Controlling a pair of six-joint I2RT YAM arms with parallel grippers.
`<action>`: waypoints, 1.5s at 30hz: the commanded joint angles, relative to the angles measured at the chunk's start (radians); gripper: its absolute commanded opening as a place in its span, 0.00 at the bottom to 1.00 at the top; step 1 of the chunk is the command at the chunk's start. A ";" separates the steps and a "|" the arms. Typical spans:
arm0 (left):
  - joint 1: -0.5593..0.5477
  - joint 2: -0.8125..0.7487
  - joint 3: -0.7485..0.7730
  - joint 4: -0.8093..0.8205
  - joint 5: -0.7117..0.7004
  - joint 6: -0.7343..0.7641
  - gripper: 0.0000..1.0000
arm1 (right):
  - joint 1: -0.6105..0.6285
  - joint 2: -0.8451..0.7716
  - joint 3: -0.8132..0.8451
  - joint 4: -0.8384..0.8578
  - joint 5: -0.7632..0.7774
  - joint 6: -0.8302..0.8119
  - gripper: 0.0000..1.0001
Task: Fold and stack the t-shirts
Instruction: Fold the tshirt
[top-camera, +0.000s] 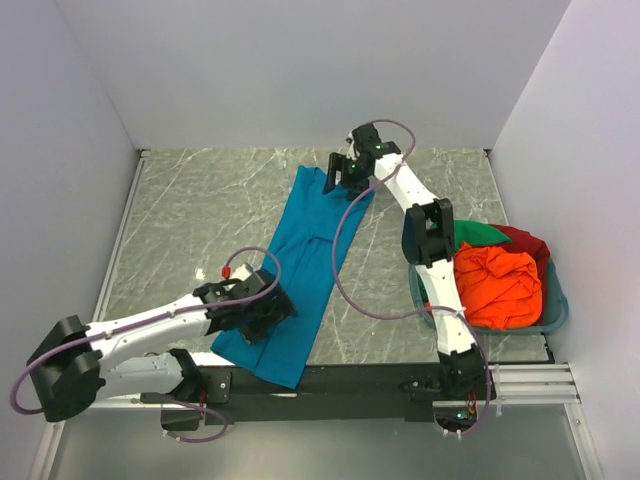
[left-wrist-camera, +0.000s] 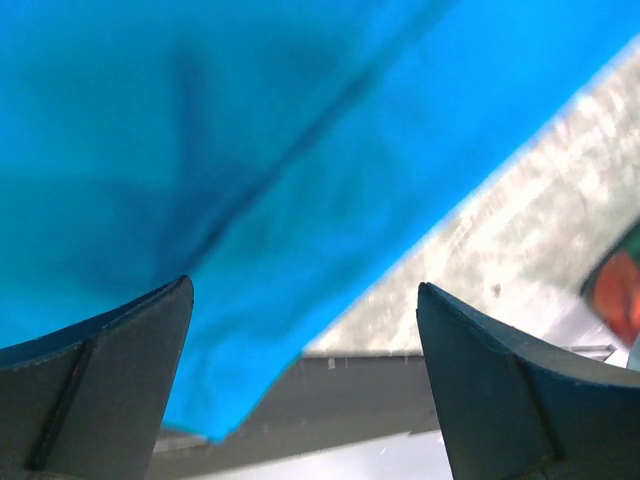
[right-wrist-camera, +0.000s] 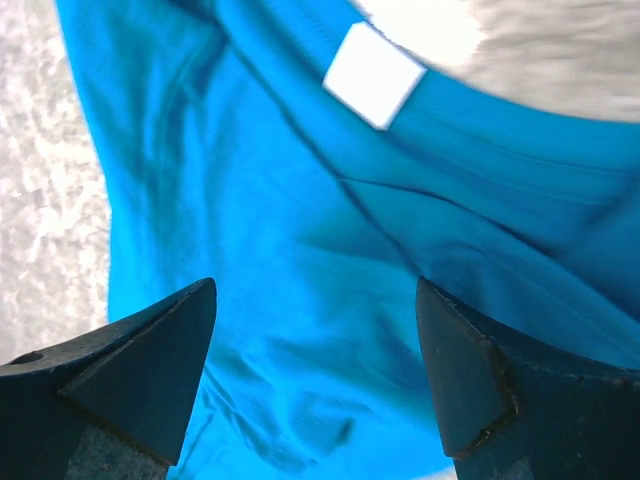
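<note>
The teal-blue t-shirt (top-camera: 305, 265) lies folded lengthwise into a long strip, running from the far middle of the table to the near edge. My left gripper (top-camera: 262, 315) is open over its near end; in the left wrist view the cloth (left-wrist-camera: 250, 150) fills part of the view between the spread fingers (left-wrist-camera: 110, 370). My right gripper (top-camera: 345, 178) is open over the far collar end; the right wrist view shows the cloth (right-wrist-camera: 330, 300) and its white label (right-wrist-camera: 372, 75). Orange-red (top-camera: 497, 285), green (top-camera: 478, 236) and dark red (top-camera: 525, 245) t-shirts lie crumpled in the basket.
The teal-grey plastic basket (top-camera: 553, 318) stands at the right, beside the right arm's base. The marble-patterned table top (top-camera: 200, 220) is walled on three sides. A dark rail (top-camera: 330, 385) runs along the near edge.
</note>
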 joint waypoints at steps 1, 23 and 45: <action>-0.092 -0.065 0.130 -0.197 -0.167 -0.082 0.99 | -0.008 -0.136 0.053 -0.074 0.071 -0.058 0.87; -0.098 0.130 0.086 0.065 -0.029 0.340 0.99 | 0.323 -0.716 -1.007 0.291 0.193 0.155 0.93; -0.098 0.330 0.113 0.286 0.167 0.395 0.99 | 0.236 -0.426 -0.791 0.228 0.217 0.059 0.93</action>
